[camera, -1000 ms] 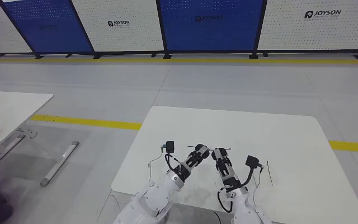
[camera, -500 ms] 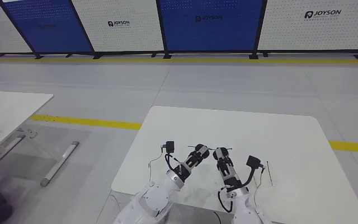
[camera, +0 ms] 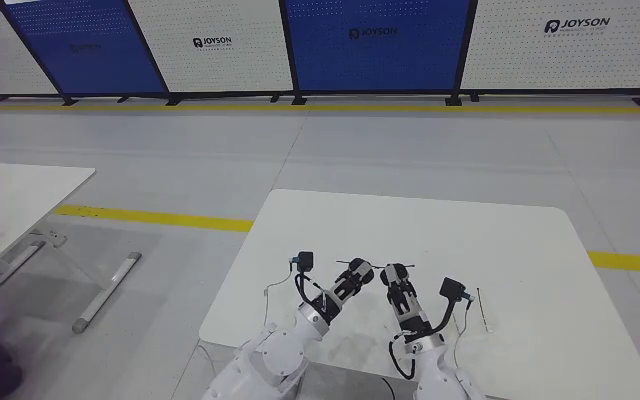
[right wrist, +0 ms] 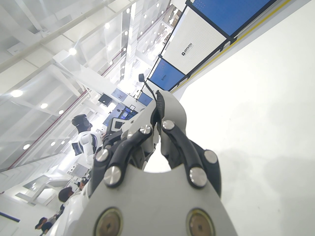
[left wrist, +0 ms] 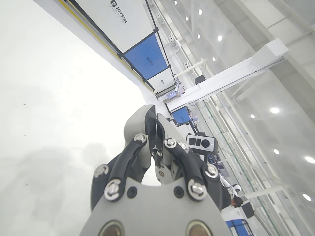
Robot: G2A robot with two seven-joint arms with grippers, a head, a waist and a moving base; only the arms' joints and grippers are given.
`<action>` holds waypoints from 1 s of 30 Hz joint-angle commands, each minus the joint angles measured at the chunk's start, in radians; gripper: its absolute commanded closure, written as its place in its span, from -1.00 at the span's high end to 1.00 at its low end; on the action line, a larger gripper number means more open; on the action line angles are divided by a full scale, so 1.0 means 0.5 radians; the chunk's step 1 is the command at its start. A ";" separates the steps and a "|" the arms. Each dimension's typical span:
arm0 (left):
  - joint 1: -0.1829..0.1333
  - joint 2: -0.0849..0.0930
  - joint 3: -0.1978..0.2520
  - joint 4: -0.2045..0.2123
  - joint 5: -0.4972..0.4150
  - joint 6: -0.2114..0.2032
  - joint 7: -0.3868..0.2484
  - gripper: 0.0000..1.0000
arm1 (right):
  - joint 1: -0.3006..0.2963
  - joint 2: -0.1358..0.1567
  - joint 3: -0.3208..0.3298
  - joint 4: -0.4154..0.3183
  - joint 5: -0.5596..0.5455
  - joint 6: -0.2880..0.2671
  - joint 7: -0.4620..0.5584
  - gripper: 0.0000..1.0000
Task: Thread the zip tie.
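- Top view: since half a second ago the left arm's wrist has turned slightly and its cable hangs differently, while the left gripper (camera: 358, 271) sits where it was; the right gripper (camera: 393, 273) and its arm have not shifted
- Top view: both arms reach forward over the near part of the white table (camera: 450, 225). The two grippers are close side by side with their tips angled toward each other, and a small gap lies between them. From here the zip tie shows as a thin dark line sticking out past the jaws
- Top view: a thin dark strip (camera: 483, 308) lies flat on the table, well off to the outer side of the right gripper
- Left wrist view: the left gripper (left wrist: 155, 113) points up and away over the table with its jaws pressed together. A thin dark length of the zip tie (left wrist: 156, 130) is pinched edge-on between the pads and runs back along the seam toward the palm
- Right wrist view: the right gripper (right wrist: 158, 97) is likewise closed, clamping the zip tie (right wrist: 148, 87). The strap comes out past the fingertips and ends in its small square head, standing free in the air just beyond the jaws
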 commanded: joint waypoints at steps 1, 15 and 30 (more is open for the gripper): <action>0.002 0.002 -0.002 -0.003 0.065 0.003 0.022 -1.00 | 0.000 0.000 0.000 0.000 0.000 0.000 0.000 -1.00; 0.012 0.008 -0.003 -0.014 0.265 -0.004 0.098 -1.00 | 0.000 0.000 0.000 0.000 0.000 0.000 0.000 -1.00; -0.028 0.008 0.030 0.033 0.555 0.065 0.178 -1.00 | 0.000 0.000 0.000 0.000 0.000 0.000 0.000 -1.00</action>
